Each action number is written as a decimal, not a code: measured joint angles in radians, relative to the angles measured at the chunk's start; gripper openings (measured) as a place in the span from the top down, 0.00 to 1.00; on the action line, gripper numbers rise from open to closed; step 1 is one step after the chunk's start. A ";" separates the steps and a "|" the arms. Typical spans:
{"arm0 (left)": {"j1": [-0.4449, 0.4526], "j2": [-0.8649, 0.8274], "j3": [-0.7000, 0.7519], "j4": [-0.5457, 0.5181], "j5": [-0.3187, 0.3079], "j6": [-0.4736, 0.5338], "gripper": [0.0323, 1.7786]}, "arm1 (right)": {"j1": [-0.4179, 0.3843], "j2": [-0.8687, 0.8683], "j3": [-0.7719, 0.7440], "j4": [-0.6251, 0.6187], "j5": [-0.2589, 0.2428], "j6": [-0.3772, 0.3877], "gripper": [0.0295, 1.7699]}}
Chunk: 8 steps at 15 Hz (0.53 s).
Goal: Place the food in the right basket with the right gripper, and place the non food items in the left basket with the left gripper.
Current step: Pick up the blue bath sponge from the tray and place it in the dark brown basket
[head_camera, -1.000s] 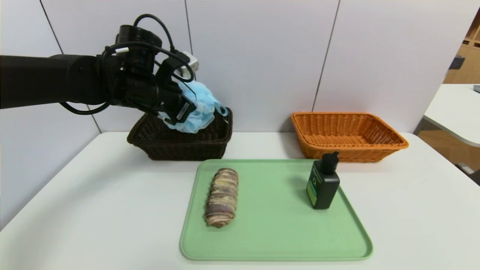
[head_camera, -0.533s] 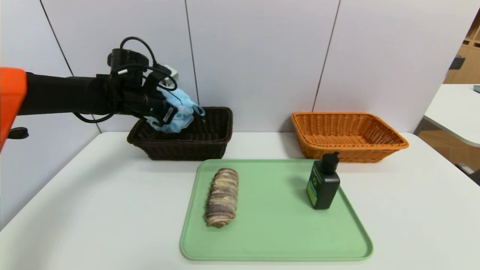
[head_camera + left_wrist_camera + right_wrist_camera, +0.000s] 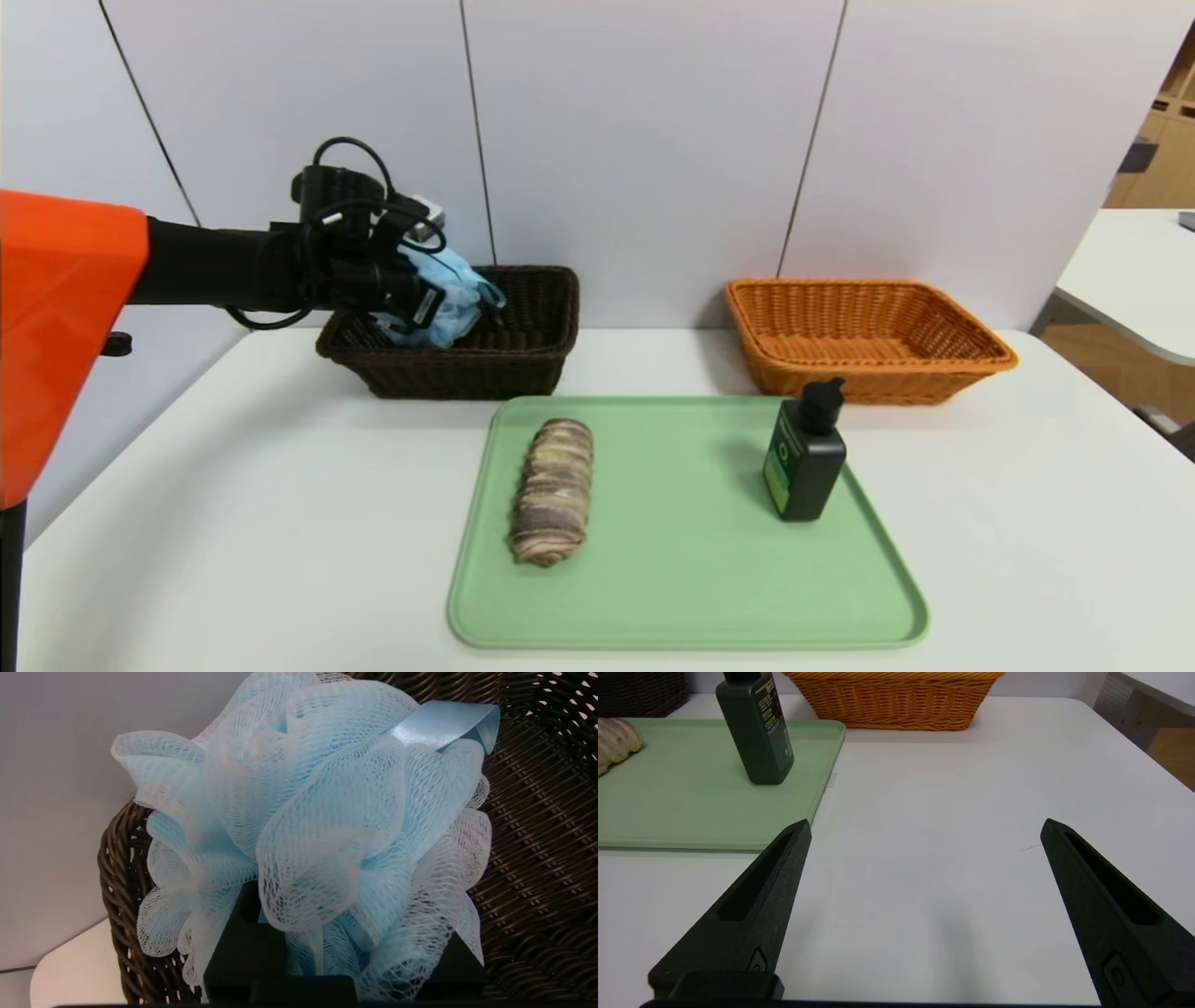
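In the head view, the left gripper (image 3: 425,322) has its jaws clamped on the bath pouf (image 3: 459,313) inside the dark brown basket (image 3: 467,362); in the right wrist view, the right gripper (image 3: 927,826), jaws apart, hangs over the tabletop (image 3: 934,882).

Right gripper (image 3: 926,828) open over white tabletop (image 3: 924,882), nothing between fingers

Green tray (image 3: 691,807) sits near one finger. Black bottle (image 3: 759,732) upright on it, close to the tray's edge, cap cut off by the frame. Bread roll (image 3: 614,742) also on tray, partly in frame, well apart from bottle. Orange wicker basket (image 3: 901,704) on table beyond tray; part of dark brown basket (image 3: 640,693) also visible.
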 joint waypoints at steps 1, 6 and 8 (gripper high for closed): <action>0.003 0.001 0.000 0.000 0.000 0.000 0.72 | 0.000 0.000 0.000 0.000 0.000 0.000 0.04; 0.008 -0.039 0.031 0.021 0.000 -0.001 0.72 | 0.000 0.000 0.000 0.000 0.000 0.000 0.04; 0.009 -0.055 0.053 0.022 0.001 0.000 0.68 | 0.000 0.000 0.000 0.000 0.000 0.000 0.04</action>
